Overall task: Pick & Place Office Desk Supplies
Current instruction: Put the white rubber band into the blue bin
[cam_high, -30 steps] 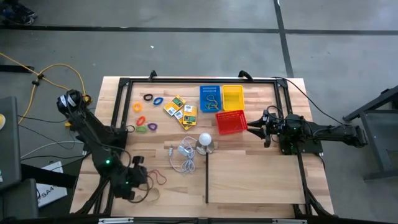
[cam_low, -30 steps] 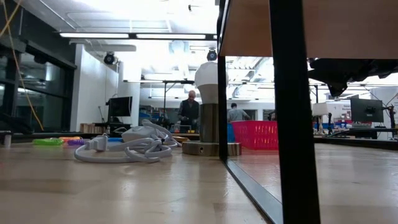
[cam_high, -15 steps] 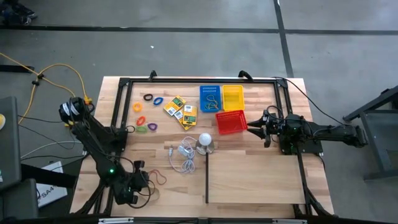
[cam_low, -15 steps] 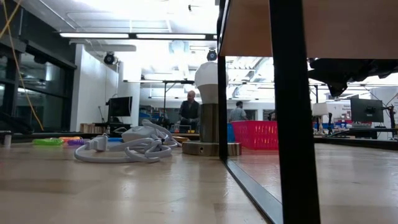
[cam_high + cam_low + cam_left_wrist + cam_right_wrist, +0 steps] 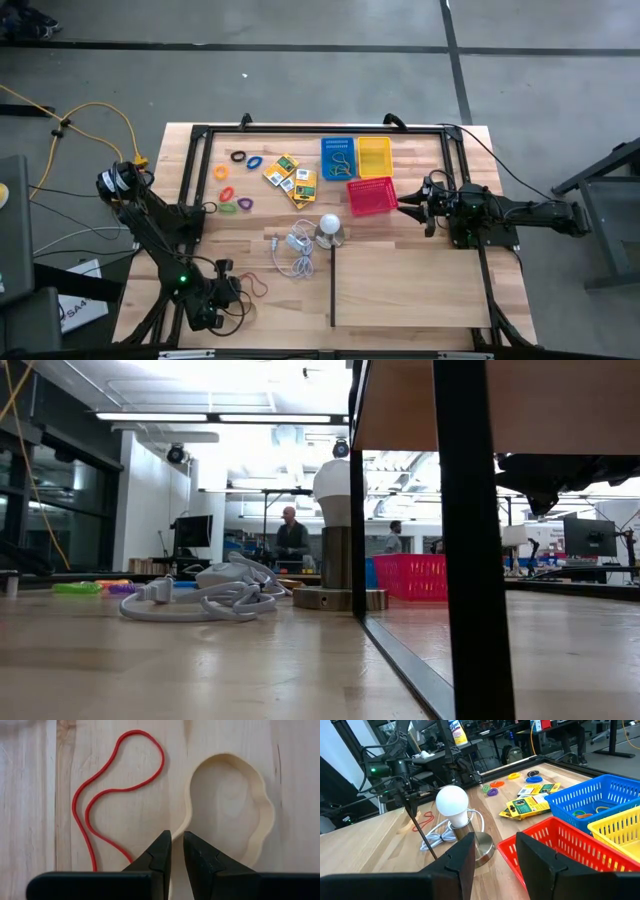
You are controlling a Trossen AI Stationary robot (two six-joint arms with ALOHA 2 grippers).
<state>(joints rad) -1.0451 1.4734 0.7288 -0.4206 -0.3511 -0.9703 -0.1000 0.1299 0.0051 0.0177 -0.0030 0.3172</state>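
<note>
Hovering low over the tan rubber band [image 5: 235, 810] with nearly closed fingers, left gripper [image 5: 177, 851]; band's near end hidden beneath them. Red rubber band [image 5: 107, 795] just beside, partly cut off. Right gripper [image 5: 495, 852] open, empty, facing red basket [image 5: 555, 850].

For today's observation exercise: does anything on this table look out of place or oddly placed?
Two rubber bands, one red and one tan, lie alone near the table's front left corner, far from the other supplies by the baskets. The left claw sits low over the tan one.
</note>
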